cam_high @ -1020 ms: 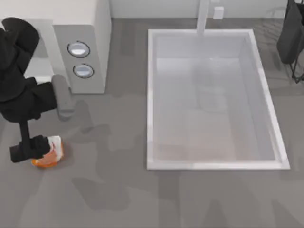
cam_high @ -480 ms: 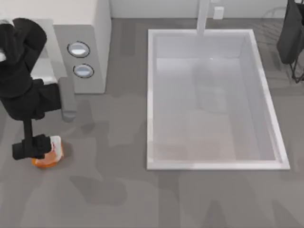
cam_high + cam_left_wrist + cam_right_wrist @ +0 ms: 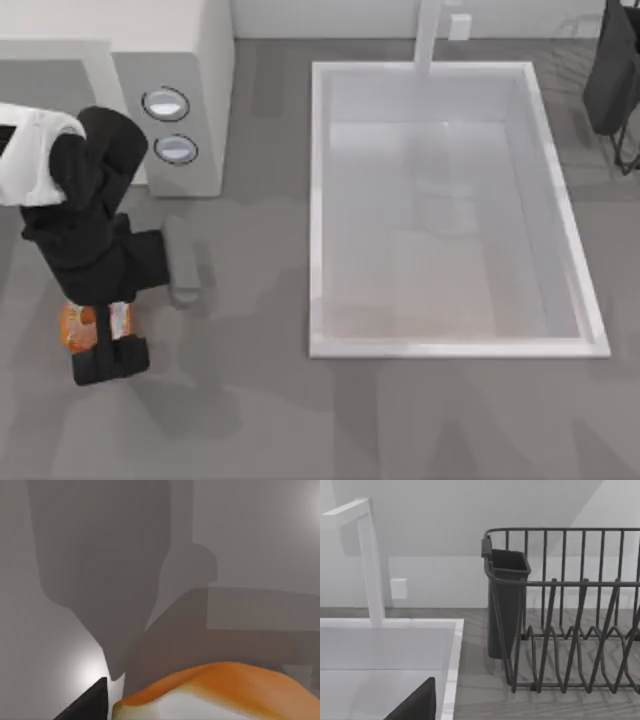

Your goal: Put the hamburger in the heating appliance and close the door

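Observation:
The hamburger (image 3: pixel 70 325), orange bun with a white patch, lies near the table's left edge, mostly covered by my left gripper (image 3: pixel 98 338). That gripper is open over it. In the left wrist view the hamburger (image 3: pixel 215 690) is very close, with one black fingertip (image 3: pixel 90 702) beside it and the grey tabletop beyond. The heating appliance (image 3: pixel 190 60), a white box with two round knobs (image 3: pixel 166 104), stands at the back left, behind the left arm. I cannot tell how its door stands. My right gripper (image 3: pixel 612 70) is parked in front of the dish rack.
A big white sink basin (image 3: pixel 316 210) with a faucet (image 3: pixel 430 35) takes up the middle and right. A dark wire dish rack (image 3: pixel 570 615) with a black cup (image 3: pixel 507 600) stands by the right arm. Bare grey table lies in front of the appliance and the sink.
My left arm swung forward and to the right, and its gripper turned over the hamburger. The hamburger stayed in about the same spot. The right arm stayed still.

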